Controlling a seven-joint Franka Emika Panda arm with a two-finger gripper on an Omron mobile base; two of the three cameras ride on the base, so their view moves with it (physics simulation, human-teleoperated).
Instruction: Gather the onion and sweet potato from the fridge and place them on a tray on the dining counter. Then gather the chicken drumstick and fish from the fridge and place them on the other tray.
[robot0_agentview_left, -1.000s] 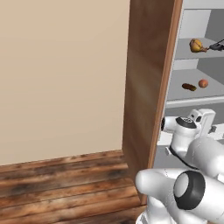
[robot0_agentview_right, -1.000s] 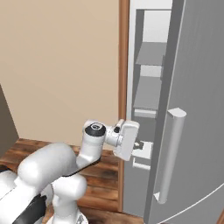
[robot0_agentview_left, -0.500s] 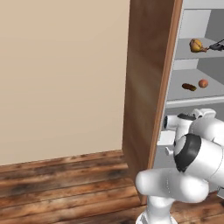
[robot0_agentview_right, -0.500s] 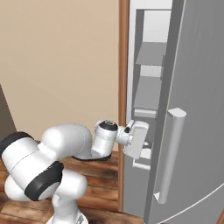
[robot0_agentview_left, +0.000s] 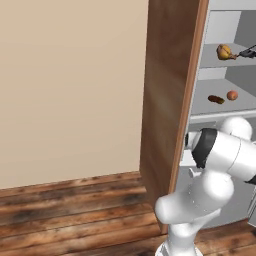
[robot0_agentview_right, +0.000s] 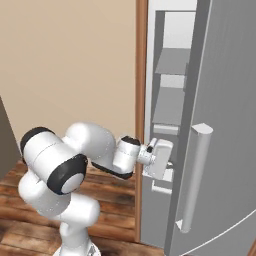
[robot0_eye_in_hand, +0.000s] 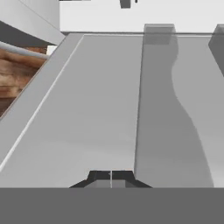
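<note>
Both base views flank the arm, facing the open fridge (robot0_agentview_right: 220, 100); hand view – close over a grey shelf (robot0_eye_in_hand: 87, 109).

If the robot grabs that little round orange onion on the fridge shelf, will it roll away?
Probably, if nudged. The onion looks like a smooth ball sitting loose on a flat grey shelf, so it could roll toward the sweet potato beside it. It looks small and firm, so likely light and not squashy.

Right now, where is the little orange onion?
In the left base view, the onion sits on a grey fridge shelf, just right of the sweet potato.
</note>
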